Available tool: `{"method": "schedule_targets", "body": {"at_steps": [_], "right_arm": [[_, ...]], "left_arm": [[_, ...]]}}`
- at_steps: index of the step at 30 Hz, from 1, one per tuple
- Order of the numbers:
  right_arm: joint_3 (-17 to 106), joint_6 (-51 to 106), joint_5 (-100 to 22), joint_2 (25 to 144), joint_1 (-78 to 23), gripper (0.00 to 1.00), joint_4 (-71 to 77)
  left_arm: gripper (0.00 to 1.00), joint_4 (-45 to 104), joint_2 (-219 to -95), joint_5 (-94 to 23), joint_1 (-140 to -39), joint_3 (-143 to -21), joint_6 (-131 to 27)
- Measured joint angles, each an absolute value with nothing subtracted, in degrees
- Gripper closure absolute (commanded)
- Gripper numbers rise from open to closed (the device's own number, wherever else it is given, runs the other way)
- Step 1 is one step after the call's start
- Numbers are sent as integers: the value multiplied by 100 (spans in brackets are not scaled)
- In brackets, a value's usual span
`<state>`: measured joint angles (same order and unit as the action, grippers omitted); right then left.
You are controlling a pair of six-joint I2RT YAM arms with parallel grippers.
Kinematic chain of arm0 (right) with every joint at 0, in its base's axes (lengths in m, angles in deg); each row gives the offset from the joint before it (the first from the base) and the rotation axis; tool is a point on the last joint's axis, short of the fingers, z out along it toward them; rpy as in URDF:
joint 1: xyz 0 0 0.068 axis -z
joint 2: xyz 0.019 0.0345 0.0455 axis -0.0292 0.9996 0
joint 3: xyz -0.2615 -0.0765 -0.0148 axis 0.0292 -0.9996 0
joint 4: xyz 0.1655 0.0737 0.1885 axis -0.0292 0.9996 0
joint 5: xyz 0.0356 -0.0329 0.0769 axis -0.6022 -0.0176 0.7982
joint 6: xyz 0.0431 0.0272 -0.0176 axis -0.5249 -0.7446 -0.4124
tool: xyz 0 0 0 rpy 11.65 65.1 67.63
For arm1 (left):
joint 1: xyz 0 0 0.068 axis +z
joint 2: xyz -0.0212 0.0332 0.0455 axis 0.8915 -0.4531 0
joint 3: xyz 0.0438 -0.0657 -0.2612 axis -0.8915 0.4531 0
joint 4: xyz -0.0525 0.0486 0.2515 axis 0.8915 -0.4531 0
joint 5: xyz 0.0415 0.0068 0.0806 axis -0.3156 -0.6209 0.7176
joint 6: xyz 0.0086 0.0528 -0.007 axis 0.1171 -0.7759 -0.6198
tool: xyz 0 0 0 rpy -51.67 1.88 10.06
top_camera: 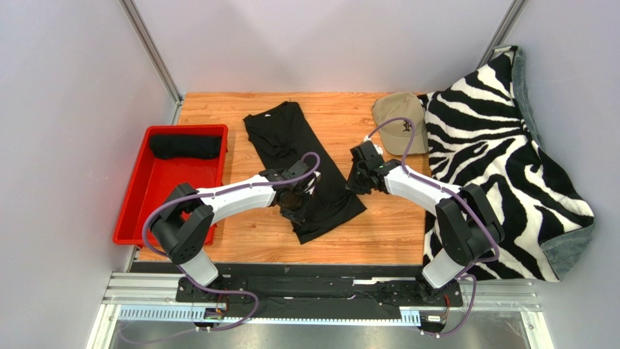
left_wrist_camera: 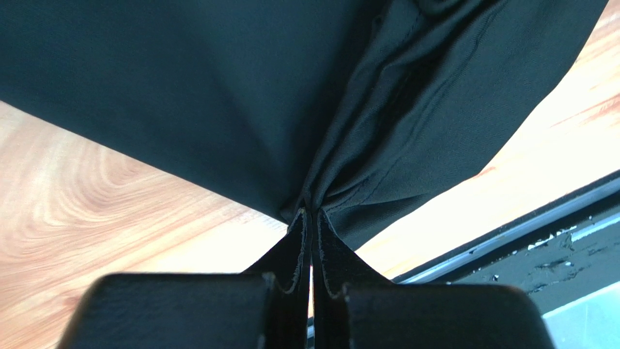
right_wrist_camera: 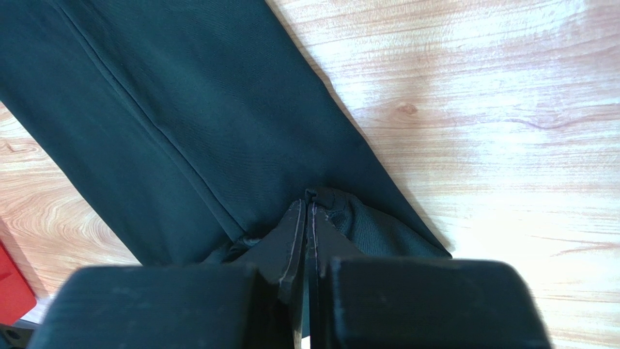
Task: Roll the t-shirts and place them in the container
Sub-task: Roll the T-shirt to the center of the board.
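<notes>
A black t-shirt (top_camera: 280, 138), folded into a long strip, lies slanted across the wooden table (top_camera: 378, 225). My left gripper (top_camera: 293, 207) sits at the strip's near left edge. In the left wrist view its jaws (left_wrist_camera: 313, 212) are shut on a bunched pinch of the black t-shirt (left_wrist_camera: 218, 87), and creases fan out from the pinch. My right gripper (top_camera: 356, 182) is at the strip's near right edge. There the right gripper (right_wrist_camera: 308, 202) is shut on a fold of the t-shirt (right_wrist_camera: 218, 109). A second black t-shirt (top_camera: 185, 147) lies rolled in the red tray (top_camera: 142, 211).
A tan cap (top_camera: 400, 122) rests at the back right of the table. A zebra-striped blanket (top_camera: 495, 160) covers the right side. The red tray stands along the table's left edge, and the metal rail (top_camera: 320, 287) runs along the near edge.
</notes>
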<state>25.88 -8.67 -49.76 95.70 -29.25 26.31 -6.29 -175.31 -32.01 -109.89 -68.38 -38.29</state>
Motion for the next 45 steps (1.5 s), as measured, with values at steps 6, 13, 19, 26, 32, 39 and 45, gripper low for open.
{"method": "schedule_targets", "body": {"at_steps": [6,13,19,26,32,39,45], "right_arm": [[2588,-896,-4983,9570,-2868,98,2542],[2588,-907,-4989,9581,-2787,98,2483],[2588,-907,-4985,9668,-2763,98,2380],[2588,-907,-4987,9839,-2726,98,2277],[2588,-907,-4989,9893,-2691,98,2216],[2590,-907,-4978,10055,-2662,93,2148],[2590,-900,-4972,10062,-2662,74,2135]], "left_arm": [[100,-920,-17603,-2954,-10986,-7151,-3866],[100,-1141,-17889,-2849,-10941,-7371,-3945],[100,-1246,-17974,-2840,-10829,-7380,-3977],[98,-1346,-18084,-2834,-10689,-7699,-4041],[78,-1394,-18289,-2873,-10589,-7852,-4091],[41,-1447,-18285,-3031,-10482,-7828,-4119],[45,-1178,-17452,-3223,-10453,-7216,-4001]]}}
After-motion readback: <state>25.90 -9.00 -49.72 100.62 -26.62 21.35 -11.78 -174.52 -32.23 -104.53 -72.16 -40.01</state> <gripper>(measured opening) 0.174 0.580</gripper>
